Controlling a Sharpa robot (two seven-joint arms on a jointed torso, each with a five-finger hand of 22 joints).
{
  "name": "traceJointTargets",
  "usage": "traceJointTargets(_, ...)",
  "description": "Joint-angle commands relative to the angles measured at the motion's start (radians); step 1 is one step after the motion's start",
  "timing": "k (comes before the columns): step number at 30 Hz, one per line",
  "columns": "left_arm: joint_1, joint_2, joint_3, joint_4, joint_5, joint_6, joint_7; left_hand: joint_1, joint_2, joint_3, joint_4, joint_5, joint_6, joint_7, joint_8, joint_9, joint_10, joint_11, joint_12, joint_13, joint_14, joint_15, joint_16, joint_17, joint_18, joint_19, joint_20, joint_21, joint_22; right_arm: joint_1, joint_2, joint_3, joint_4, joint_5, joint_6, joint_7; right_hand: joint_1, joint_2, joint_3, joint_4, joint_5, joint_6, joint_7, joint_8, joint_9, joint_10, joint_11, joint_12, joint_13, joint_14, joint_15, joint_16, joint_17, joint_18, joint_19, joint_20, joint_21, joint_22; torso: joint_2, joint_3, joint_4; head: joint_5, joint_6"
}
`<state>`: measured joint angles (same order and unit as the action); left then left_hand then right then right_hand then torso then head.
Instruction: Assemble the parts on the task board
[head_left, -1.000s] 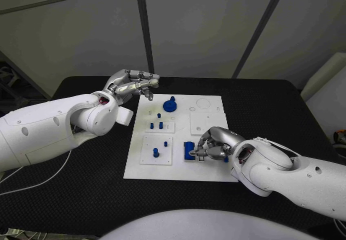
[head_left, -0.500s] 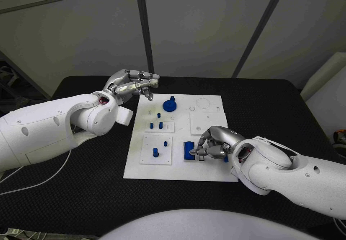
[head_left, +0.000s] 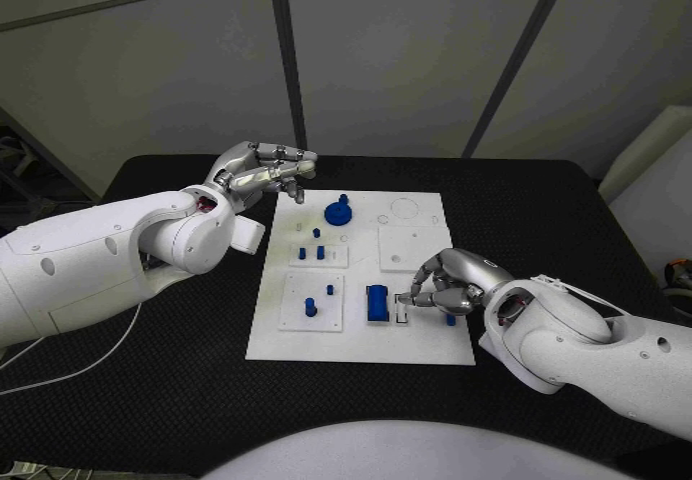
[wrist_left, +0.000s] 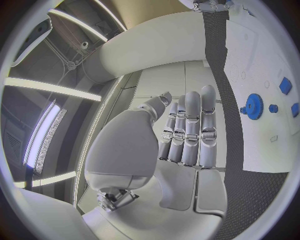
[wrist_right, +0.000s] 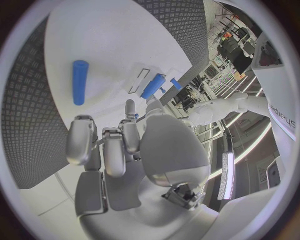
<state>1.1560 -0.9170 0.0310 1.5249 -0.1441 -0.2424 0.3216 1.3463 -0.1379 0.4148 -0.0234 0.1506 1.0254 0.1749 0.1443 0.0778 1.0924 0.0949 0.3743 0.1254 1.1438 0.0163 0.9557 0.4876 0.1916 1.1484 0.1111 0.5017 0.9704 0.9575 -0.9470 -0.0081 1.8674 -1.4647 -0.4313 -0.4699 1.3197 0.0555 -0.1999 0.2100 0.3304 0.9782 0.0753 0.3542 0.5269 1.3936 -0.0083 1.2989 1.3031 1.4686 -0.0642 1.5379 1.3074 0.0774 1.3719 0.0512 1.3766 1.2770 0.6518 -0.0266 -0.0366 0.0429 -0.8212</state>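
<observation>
The task board (head_left: 289, 335) lies mid-desk, the right robot hand (head_left: 450, 280) curled over its near right corner beside the blue block (head_left: 376, 302) lying on its side (whether it pinches a small part, I cannot tell). It should settle any piece squarely and press straight down, while the left robot hand (head_left: 267, 168), fingers loosely bent and holding nothing, hovers off the far left corner.

I see a black surface (head_left: 173, 340) with a fine woven, grid-like texture, running wide under everything in the head view. Directly on it, about in the middle, lies the flat white rectangular task board (head_left: 361, 350), its long sides running away from me. From my left wrist camera the same dark textured surface (wrist_left: 250, 200) shows beside the board's white edge (wrist_left: 262, 150). The right wrist camera shows the surface (wrist_right: 31, 125) next to the board (wrist_right: 112, 50) too.
</observation>
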Motion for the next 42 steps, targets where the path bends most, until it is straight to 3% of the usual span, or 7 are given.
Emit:
traceJointTargets(1,0.0,0.0,0.001,0.001,0.001,0.007,0.003,-0.001,0.006,-0.006,0.0,-0.003,-0.007,-0.002,0.004,-0.002,-0.008,0.001,0.005,0.002,-0.005,0.004,0.003,-0.002,-0.009,0.001,0.007,-0.002,-0.001,0.003,-0.039,0.001,0.012,0.051,-0.069,0.07,0.037,0.02,0.005,-0.007,0.0,-0.006,0.007,-0.032,-0.023,0.0,0.015,-0.009,-0.006,0.086,0.007,-0.005,0.188,-0.009,-0.003,0.003,-0.007,-0.002,0.0,-0.0017,-0.0011,-0.005,0.002)
traceJointTargets(4,0.0,-0.001,0.001,0.002,0.001,0.006,0.002,-0.002,0.007,-0.006,0.001,-0.003,-0.007,-0.002,0.004,-0.002,-0.009,0.002,0.005,0.002,-0.005,0.004,0.003,-0.002,-0.009,0.002,0.007,-0.002,-0.001,0.004,-0.083,0.001,0.017,0.044,-0.071,0.084,0.064,0.03,0.017,-0.012,-0.008,0.001,0.015,-0.072,-0.057,0.002,0.021,-0.01,-0.005,0.086,0.012,-0.006,0.186,-0.008,-0.003,0.008,-0.007,0.0,0.0,-0.0036,-0.0007,-0.011,0.003)
traceJointTargets(7,0.0,-0.001,0.001,0.002,0.001,0.005,0.002,-0.002,0.008,-0.006,0.002,-0.003,-0.007,-0.002,0.004,-0.002,-0.009,0.002,0.005,0.002,-0.005,0.004,0.003,-0.002,-0.009,0.002,0.007,-0.002,-0.002,0.004,-0.115,0.001,0.016,0.028,-0.067,0.087,0.071,0.028,0.019,-0.01,-0.006,0.016,0.014,-0.087,-0.074,0.005,0.021,-0.01,-0.003,0.085,0.013,-0.007,0.184,-0.008,-0.004,0.011,-0.007,-0.001,0.001,-0.0038,-0.0019,-0.017,0.006)
traceJointTargets(13,0.0,-0.001,0.001,0.002,0.001,0.005,0.003,-0.002,0.008,-0.006,0.002,-0.003,-0.007,-0.002,0.004,-0.002,-0.009,0.002,0.005,0.002,-0.005,0.004,0.003,-0.002,-0.009,0.002,0.007,-0.002,-0.002,0.003,-0.142,0.0,0.007,-0.006,-0.056,0.078,0.069,0.019,0.014,-0.001,-0.006,0.046,0.01,-0.101,-0.093,0.007,0.018,-0.013,-0.003,0.085,0.011,-0.007,0.184,-0.008,-0.003,0.01,-0.007,0.001,0.002,0.0029,-0.0059,-0.024,0.006)
traceJointTargets(18,0.0,-0.001,0.001,0.001,0.001,0.006,0.003,-0.002,0.008,-0.006,0.002,-0.003,-0.007,-0.002,0.004,-0.002,-0.009,0.002,0.005,0.002,-0.005,0.004,0.003,-0.002,-0.009,0.002,0.007,-0.002,-0.002,0.001,-0.147,0.0,-0.001,-0.029,-0.031,0.054,0.058,0.007,0.003,0.012,-0.009,0.076,0.003,-0.102,-0.1,0.005,0.012,-0.022,-0.009,0.084,0.007,-0.01,0.18,-0.007,-0.004,0.008,-0.009,-0.001,0.002,0.0002,-0.0041,-0.033,0.005)
traceJointTargets(23,0.0,0.0,0.0,0.001,0.001,0.007,0.003,-0.002,0.008,-0.006,0.002,-0.003,-0.007,-0.002,0.004,-0.002,-0.009,0.002,0.005,0.002,-0.005,0.004,0.003,-0.002,-0.009,0.002,0.007,-0.002,-0.002,0.0,-0.141,-0.001,-0.004,-0.042,0.001,0.037,0.048,-0.005,-0.007,0.023,-0.014,0.095,-0.003,-0.096,-0.096,0.005,0.007,-0.026,-0.01,0.084,0.003,-0.011,0.178,-0.007,-0.006,0.004,-0.011,-0.003,0.003,0.0015,-0.0029,-0.034,0.003)
traceJointTargets(42,-0.001,-0.003,0.0,-0.001,0.001,0.008,0.003,-0.002,0.008,-0.006,0.002,-0.003,-0.007,-0.002,0.004,-0.002,-0.009,0.002,0.005,0.002,-0.005,0.004,0.003,-0.002,-0.009,0.002,0.007,-0.002,-0.002,-0.009,-0.13,-0.002,-0.013,-0.111,0.104,-0.027,0.014,-0.036,-0.038,0.057,-0.026,0.114,-0.011,-0.076,-0.069,0.002,0.001,-0.039,-0.017,0.082,-0.003,-0.017,0.169,-0.006,-0.009,-0.002,-0.018,-0.008,0.002,0.001,-0.0022,-0.038,-0.003)
